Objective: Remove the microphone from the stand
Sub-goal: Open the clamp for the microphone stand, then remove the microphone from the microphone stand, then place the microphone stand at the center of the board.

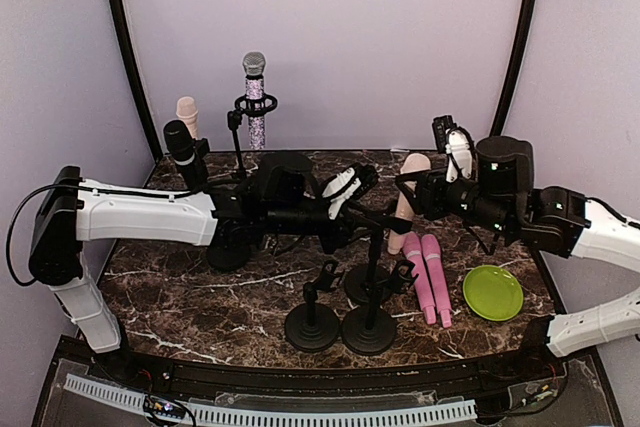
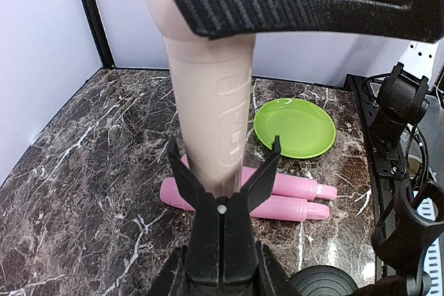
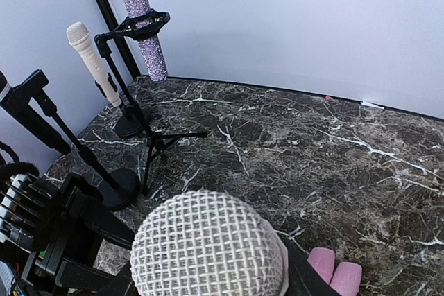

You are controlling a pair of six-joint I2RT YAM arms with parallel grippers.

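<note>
A pale beige microphone (image 1: pixel 402 209) (image 2: pixel 211 102) stands nearly upright in the clip of a black stand (image 1: pixel 376 247) at the table's middle. My right gripper (image 1: pixel 412 187) is shut on the microphone's upper part, just below the mesh head (image 3: pixel 208 247). One of its ribbed fingers (image 2: pixel 277 5) crosses the top of the left wrist view. My left gripper (image 1: pixel 360 195) (image 2: pixel 222 265) comes in from the left. It is shut on the stand's clip (image 2: pixel 222 199), whose V-shaped prongs cradle the microphone's lower end.
Two pink microphones (image 1: pixel 428 277) (image 2: pixel 277 195) lie beside a green plate (image 1: pixel 492 292) (image 2: pixel 295 126) at the right. Empty stands (image 1: pixel 311 325) sit at the front. At the back left stand a glitter microphone (image 1: pixel 255 97) (image 3: pixel 146 25), a black one (image 1: pixel 182 152) and a pale one (image 3: pixel 90 60).
</note>
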